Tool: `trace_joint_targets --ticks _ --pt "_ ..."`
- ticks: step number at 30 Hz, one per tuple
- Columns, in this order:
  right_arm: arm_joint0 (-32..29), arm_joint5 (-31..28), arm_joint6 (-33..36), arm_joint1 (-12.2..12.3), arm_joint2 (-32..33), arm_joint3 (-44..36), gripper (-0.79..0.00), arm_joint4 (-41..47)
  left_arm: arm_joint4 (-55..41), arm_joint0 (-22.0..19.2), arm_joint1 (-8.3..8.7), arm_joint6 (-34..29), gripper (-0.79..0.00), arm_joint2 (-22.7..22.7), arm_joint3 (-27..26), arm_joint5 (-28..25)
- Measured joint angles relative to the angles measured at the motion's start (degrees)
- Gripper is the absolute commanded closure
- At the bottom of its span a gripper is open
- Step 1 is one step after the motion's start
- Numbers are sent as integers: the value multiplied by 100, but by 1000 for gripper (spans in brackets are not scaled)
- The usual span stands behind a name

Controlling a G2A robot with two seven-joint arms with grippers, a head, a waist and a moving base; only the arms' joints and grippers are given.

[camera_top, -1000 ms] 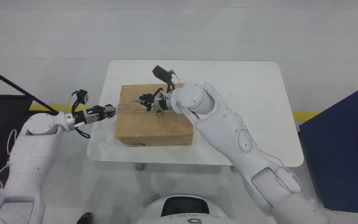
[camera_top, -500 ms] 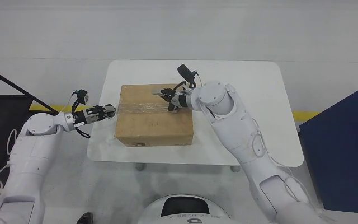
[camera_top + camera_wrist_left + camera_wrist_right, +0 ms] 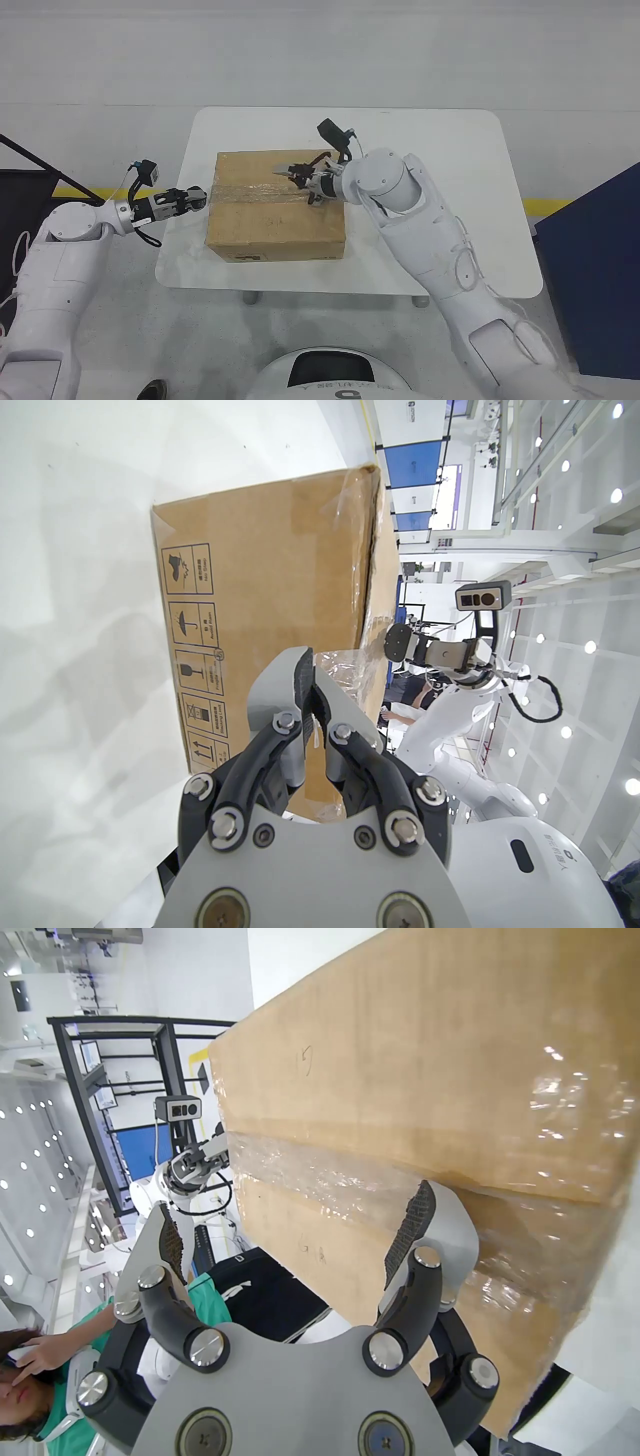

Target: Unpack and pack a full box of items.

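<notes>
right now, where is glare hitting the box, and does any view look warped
Top view: only a faint sheen on the clear tape across the box. Right wrist view: strong white glints on the tape near the camera, and the wide lens bows the black frame behind. Left wrist view: crinkled tape shines at the box's edge; ceiling lights are blown out.

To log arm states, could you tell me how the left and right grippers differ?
The left gripper is shut; the right gripper is open. The left gripper sits at one end of the box; the right gripper is over the box top, by the taped seam. Both point at the box.
</notes>
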Motion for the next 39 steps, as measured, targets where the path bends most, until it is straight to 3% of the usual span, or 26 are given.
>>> trace_joint_targets --ticks 14,30,39 --pt "1331 -82 -397 -524 -1218 1552 -785 754 0 0 0 0 0 0 0 0" --pt "2237 -829 -1063 -1371 -2150 2984 -785 1942 0 0 0 0 0 0 0 0" --pt "2254 -880 -1086 -1397 -2148 3026 -785 2011 0 0 0 0 0 0 0 0"
